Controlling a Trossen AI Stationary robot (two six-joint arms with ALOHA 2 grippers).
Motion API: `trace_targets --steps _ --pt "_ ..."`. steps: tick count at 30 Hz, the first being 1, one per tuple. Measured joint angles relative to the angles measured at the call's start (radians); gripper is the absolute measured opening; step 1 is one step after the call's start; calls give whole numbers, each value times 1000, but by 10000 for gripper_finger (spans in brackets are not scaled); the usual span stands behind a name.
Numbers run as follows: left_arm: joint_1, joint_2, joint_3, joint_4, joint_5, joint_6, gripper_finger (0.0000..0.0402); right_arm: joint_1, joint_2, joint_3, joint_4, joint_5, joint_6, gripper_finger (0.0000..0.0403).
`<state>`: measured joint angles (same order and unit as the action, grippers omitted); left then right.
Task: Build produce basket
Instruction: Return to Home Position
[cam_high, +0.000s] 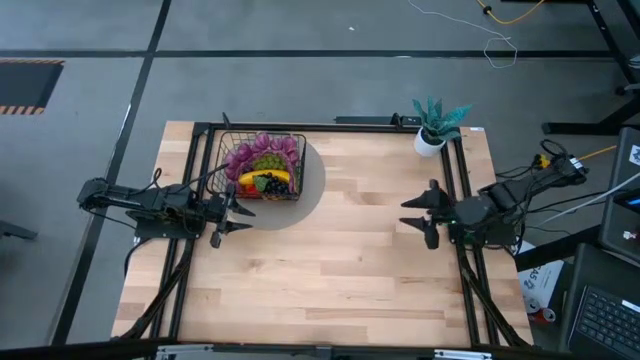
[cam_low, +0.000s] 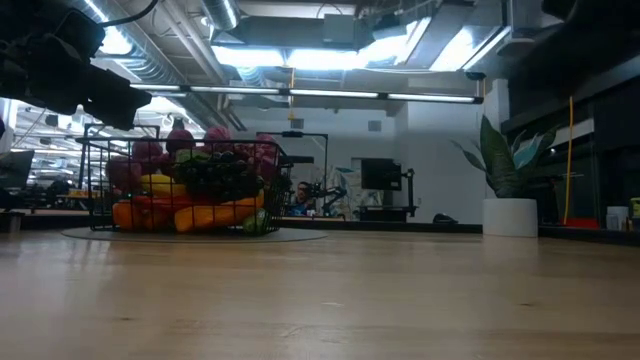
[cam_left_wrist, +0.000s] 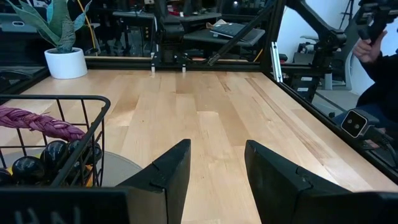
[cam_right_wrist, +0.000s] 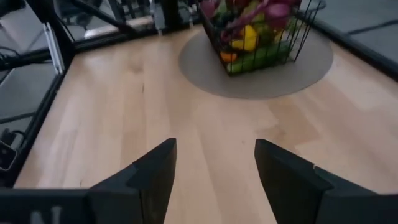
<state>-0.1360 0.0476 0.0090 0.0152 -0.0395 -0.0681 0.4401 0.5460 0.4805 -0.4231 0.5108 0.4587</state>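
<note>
The basket (cam_high: 262, 134), heaped with produce (cam_high: 264, 165), sits on a grey mat (cam_high: 312, 190) on the table's (cam_high: 350, 270) left half. My left gripper (cam_high: 240, 215) hangs just beside it and my right gripper (cam_high: 410, 213) well apart, both partly open and empty, since loading looks finished.

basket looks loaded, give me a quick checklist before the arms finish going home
1. Produce all in the basket: ok, none seen lying on the table.
2. Basket upright on the grey mat: ok.
3. Left gripper empty: ok, open, beside the basket and apart from it.
4. Right gripper empty: ok, open, over bare wood near the table's right edge.
5. Potted plant out of the arms' way: ok, at the back right corner.
6. Heap settled, nothing about to roll out: cannot tell.
</note>
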Motion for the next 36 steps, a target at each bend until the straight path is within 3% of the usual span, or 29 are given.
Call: trace_targets --steps 9,23,30,36 --pt "0 0 0 0 0 0 147 74 -176 -15 19 77 -125 220" --pt "0 0 0 0 0 0 147 76 -453 -323 331 3 -321 220" --pt "0 0 0 0 0 0 147 77 -520 -465 502 0 -404 220" --pt "0 0 0 0 0 0 147 59 -539 -472 500 -36 -415 220"
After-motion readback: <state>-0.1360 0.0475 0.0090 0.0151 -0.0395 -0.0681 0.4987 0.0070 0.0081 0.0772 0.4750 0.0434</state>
